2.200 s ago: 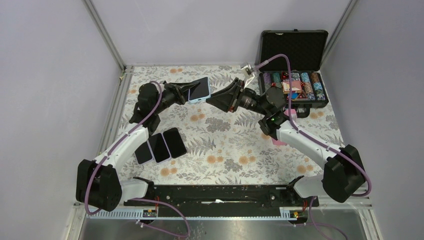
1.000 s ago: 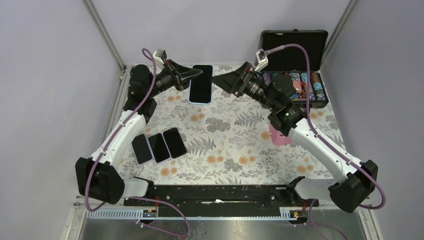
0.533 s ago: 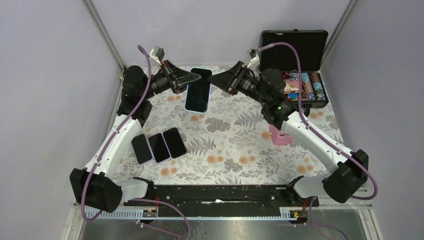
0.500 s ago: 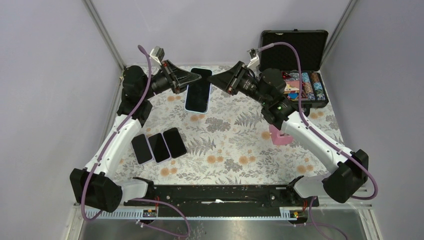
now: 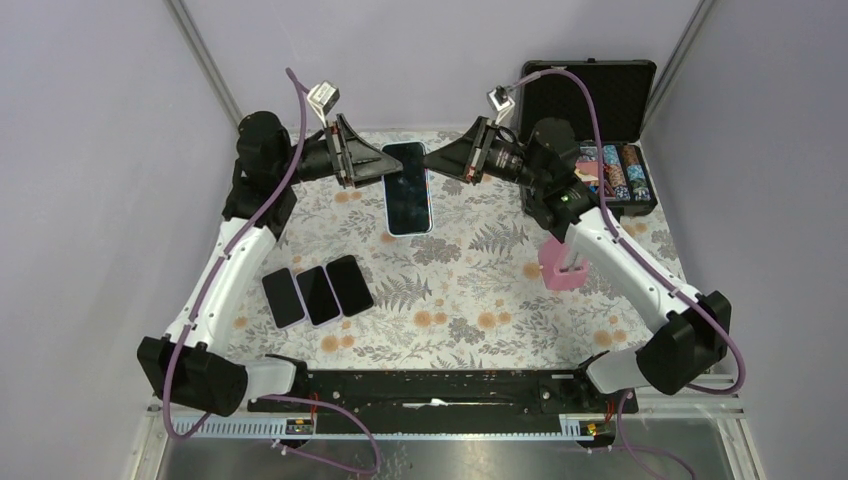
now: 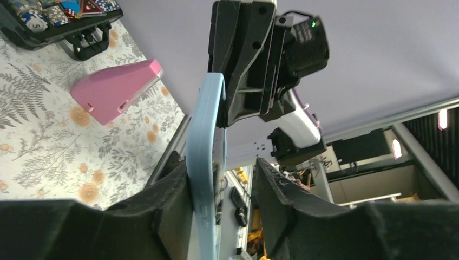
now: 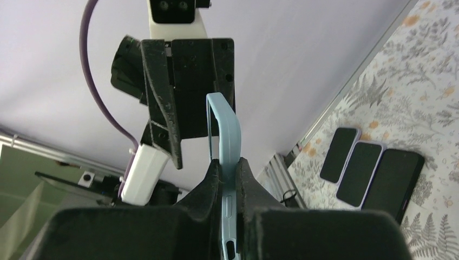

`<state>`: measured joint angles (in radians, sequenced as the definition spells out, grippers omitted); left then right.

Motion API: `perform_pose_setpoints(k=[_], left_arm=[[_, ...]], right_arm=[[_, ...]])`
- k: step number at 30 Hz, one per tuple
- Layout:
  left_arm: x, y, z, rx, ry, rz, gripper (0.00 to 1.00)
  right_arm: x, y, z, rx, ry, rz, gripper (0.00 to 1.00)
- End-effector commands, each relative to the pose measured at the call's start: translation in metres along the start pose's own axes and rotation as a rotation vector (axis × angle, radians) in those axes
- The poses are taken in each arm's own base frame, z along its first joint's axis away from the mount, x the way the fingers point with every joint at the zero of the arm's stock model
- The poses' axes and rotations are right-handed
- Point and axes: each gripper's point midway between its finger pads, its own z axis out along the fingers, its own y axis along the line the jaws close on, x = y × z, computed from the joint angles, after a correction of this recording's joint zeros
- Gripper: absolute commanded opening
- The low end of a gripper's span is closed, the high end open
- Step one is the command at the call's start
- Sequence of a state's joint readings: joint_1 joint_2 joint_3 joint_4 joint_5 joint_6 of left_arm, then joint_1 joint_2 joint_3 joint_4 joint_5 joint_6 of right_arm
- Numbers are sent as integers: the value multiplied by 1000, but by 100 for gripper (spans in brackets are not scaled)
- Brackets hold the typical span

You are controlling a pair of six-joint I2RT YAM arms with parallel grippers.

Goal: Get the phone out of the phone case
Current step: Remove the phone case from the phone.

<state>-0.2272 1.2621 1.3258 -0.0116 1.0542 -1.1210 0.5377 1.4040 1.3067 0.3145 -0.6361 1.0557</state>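
**Cased phone held in the air between the two grippers**

A worktop [image 5: 470, 290] covered in a cream cloth printed with ferns and orange flowers fills the cell. At its far right corner stands an open black hard-shell carrying case [image 5: 590, 85], its lid up and rows of coloured chips in its base.

Both arms reach to the far middle, where their grippers meet tip to tip above the cloth. The right gripper [image 7: 228, 165] is clamped on the long edge of the light blue rubbery phone case [image 7: 224, 135]. The left gripper [image 6: 222, 173] is parted: the case rests against one finger [image 6: 176, 189], and the other stands apart.

The dark-screened phone [image 5: 407, 195] sits inside that case, off the cloth.

Three dark slab phones [image 5: 318, 293] lie side by side near the left arm. A pink wedge-shaped object [image 5: 562, 262] sits beneath the right arm.
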Motion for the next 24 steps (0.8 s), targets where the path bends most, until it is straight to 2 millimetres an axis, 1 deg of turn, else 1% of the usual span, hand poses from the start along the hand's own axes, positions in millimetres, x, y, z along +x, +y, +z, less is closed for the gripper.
perform_pose_setpoints(k=[1,2,4,5,6,7,9,10,11,12,13,14,15,19,21,24], left_arm=[[12,-1,-4,43,107,118,36],[13,1,-4,39,110,116,33],[14,3,-3,34,112,120,29],[15,4,-3,34,113,122,23],[15,6,-2,29,110,118,9],[14,8,-2,21,103,102,0],[10,12,0,4,81,58,0],[5,10,0,7,55,44,0],[0,7,0,17,27,28,0],[-7,2,-1,31,-1,10,0],[-14,-3,-3,52,-37,-10,0],[-22,-7,-5,71,-74,-36,0],[-29,-11,-7,89,-109,-64,0],[-52,-27,-17,204,-215,-140,0],[-60,-34,-22,268,-253,-179,0],[-67,-43,-28,352,-294,-236,0]], right_arm=[[8,24,-3,-88,134,-10,0],[11,23,-3,-87,151,-8,0],[15,17,-3,-68,177,0,0],[16,15,-2,-65,183,1,0],[17,13,-1,-65,190,5,0],[16,12,-1,-62,185,1,6],[11,15,-2,-71,144,-26,42],[7,21,-5,-85,107,-51,59],[3,24,-7,-96,68,-71,72],[-1,29,-10,-115,26,-96,81],[-3,30,-12,-117,-3,-99,86],[-3,26,-14,-115,-23,-89,88],[-4,28,-16,-129,-44,-74,89],[-6,32,-28,-215,-156,31,88],[-7,31,-33,-229,-207,72,84],[-8,38,-31,-232,-235,98,75]])
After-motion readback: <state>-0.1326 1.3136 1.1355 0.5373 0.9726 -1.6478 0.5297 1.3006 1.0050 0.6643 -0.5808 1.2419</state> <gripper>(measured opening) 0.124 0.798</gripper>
